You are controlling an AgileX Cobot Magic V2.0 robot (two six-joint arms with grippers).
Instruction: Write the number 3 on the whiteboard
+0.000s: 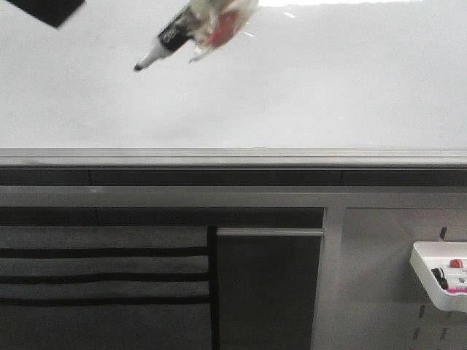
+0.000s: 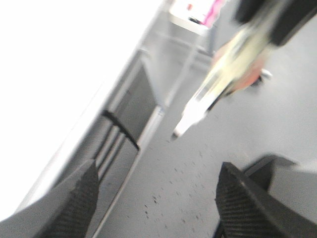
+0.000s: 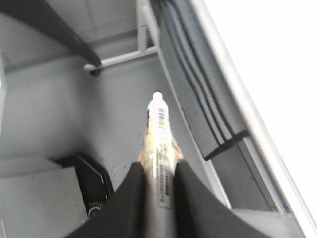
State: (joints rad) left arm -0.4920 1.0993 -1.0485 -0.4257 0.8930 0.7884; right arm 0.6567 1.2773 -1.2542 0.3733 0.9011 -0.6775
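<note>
Blank whiteboard [image 1: 328,80] is seen beyond the marker [image 1: 164,42] pinched by the right jaws; left jaws are wide. A slanted tip may skid.

A: Where's the right gripper [image 3: 159,186]?
B: Lower centre of its wrist view, black fingers [image 3: 131,198] clamped around a marker [image 3: 159,134].
A: And the left gripper [image 2: 156,198]?
B: Spread wide, nothing held.

In the front view the whiteboard [image 1: 306,80] fills the upper half, its edge strip [image 1: 233,157] running across below it. The marker [image 1: 162,45] hangs before the board at about eleven o'clock, tip pointing toward eight o'clock. A tray of markers [image 1: 440,275] sits at four o'clock, below the strip, right of a panel [image 1: 268,288].
</note>
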